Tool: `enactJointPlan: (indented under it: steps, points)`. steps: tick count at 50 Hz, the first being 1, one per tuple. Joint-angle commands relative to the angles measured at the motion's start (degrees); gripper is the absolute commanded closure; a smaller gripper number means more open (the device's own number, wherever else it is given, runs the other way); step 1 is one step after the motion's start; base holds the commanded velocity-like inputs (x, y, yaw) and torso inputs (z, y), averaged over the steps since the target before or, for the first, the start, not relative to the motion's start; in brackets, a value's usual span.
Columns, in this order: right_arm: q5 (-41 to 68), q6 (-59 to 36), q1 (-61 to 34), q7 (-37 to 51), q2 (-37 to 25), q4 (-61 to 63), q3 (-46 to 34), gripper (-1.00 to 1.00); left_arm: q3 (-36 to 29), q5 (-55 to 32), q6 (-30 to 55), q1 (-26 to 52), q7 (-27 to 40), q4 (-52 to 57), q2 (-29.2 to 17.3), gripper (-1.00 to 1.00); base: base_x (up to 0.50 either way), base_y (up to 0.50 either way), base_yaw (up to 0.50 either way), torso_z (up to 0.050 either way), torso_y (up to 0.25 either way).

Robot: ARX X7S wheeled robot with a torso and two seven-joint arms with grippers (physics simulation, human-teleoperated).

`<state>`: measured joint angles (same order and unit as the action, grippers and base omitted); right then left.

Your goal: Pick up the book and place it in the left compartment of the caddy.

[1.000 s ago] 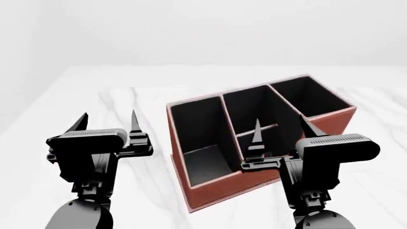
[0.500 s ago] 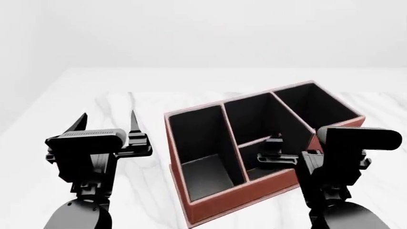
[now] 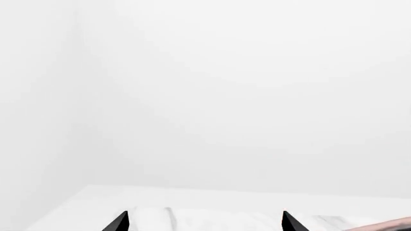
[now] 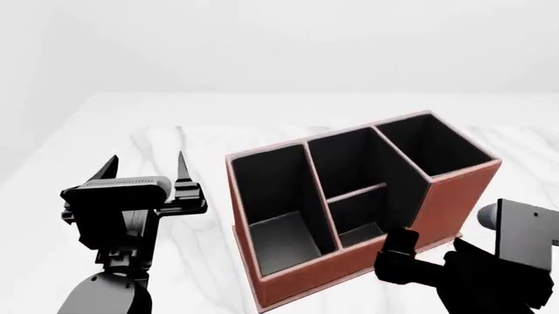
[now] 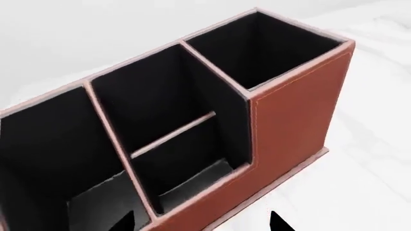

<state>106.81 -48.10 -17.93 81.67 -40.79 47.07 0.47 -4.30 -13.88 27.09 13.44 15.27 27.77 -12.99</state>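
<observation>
The reddish-brown caddy [image 4: 447, 196] stands on the white marble table, right of centre. Its left compartment [image 4: 269, 190] is the long black-lined slot at the caddy's left. No book shows in any view. My left gripper [image 4: 148, 162] is open and empty, held above the table to the left of the caddy; its two tips stand wide apart in the left wrist view [image 3: 204, 222]. My right gripper [image 5: 201, 222] is open and empty, low at the caddy's near wall. The right wrist view looks into the caddy [image 5: 295, 106] and its left compartment [image 5: 45, 149].
The marble table [image 4: 175, 137] runs back to a far edge and a left edge. The caddy's tall square slot [image 4: 432, 147] is at the far right, the two short divided slots [image 4: 358, 196] in the middle. My right arm [image 4: 489, 278] fills the lower right corner.
My right gripper has dropped from above the caddy's middle slots toward me, down to the caddy's near wall at the lower right. The left arm has not moved.
</observation>
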Motion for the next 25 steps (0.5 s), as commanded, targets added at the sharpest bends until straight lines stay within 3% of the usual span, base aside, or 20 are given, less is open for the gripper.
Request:
enactJointPlan:
  steps: [1,7,25]
  points:
    - [9.2,15.3,13.8,7.0,-7.7,5.8,4.2,-1.0,-0.1,-0.4,-0.1,0.3,0.2,-0.5,-0.3,-1.0,0.0,0.0,0.0,0.0,0.0]
    - [7.5,18.7,24.6,3.4,-5.3,7.9,11.6,-1.0,-0.3,-0.5,-0.3,0.4,0.3,-1.1,-0.2,-1.0,0.0,0.0,0.0,0.0,0.0]
    - [5.5,20.9,32.5,0.2,-1.3,7.4,15.9,-1.0,-0.2,-1.0,-0.6,0.4,0.9,-1.3,-0.6,-1.0,0.0,0.0,0.0,0.0,0.0]
